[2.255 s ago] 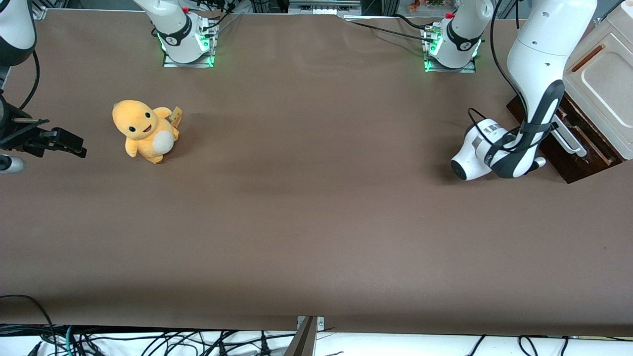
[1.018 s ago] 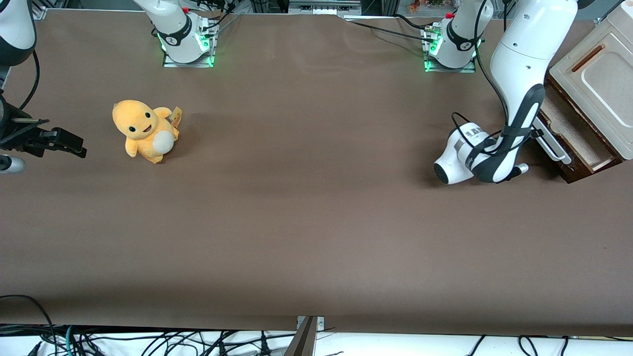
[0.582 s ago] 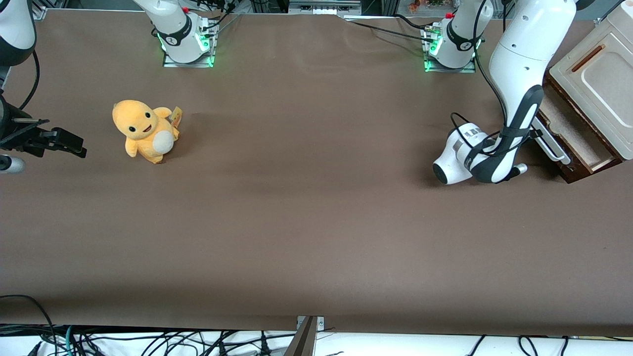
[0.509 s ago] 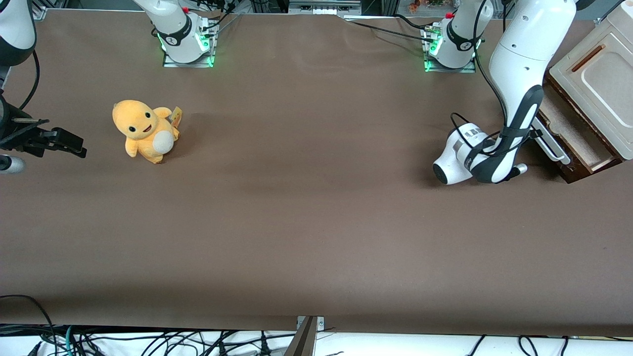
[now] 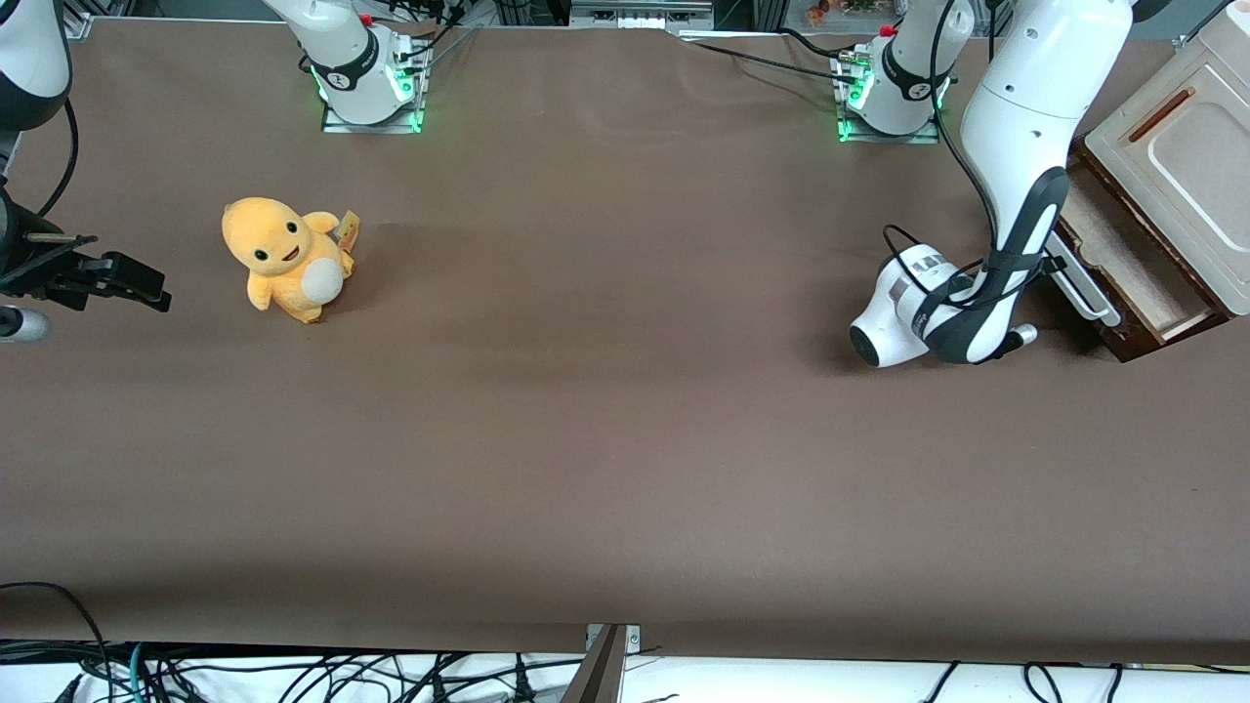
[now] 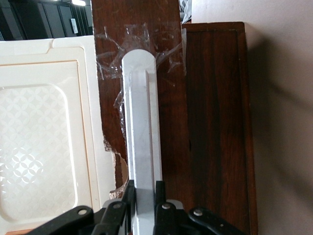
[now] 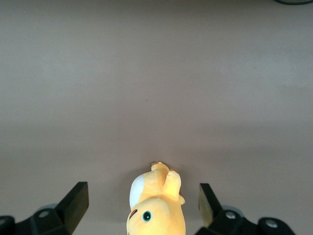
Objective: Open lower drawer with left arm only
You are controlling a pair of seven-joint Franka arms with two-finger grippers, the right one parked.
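The lower drawer is dark-brown wood and stands pulled out of the cabinet, its pale tan inside showing. Its white bar handle runs across its front. The left arm reaches down in front of the drawer, and my gripper is at the handle, mostly hidden by the wrist in the front view. In the left wrist view my gripper is shut on the white handle, one black finger on each side of the bar, against the dark drawer front.
The cream-white cabinet panel sits above the drawer at the working arm's end of the table and shows in the left wrist view. A yellow plush toy lies toward the parked arm's end. Two arm bases stand at the table's edge farthest from the front camera.
The drawer was already out of the cabinet at first. My gripper, holding the handle, has drawn it toward the parked arm's end, a little more in the last half second.
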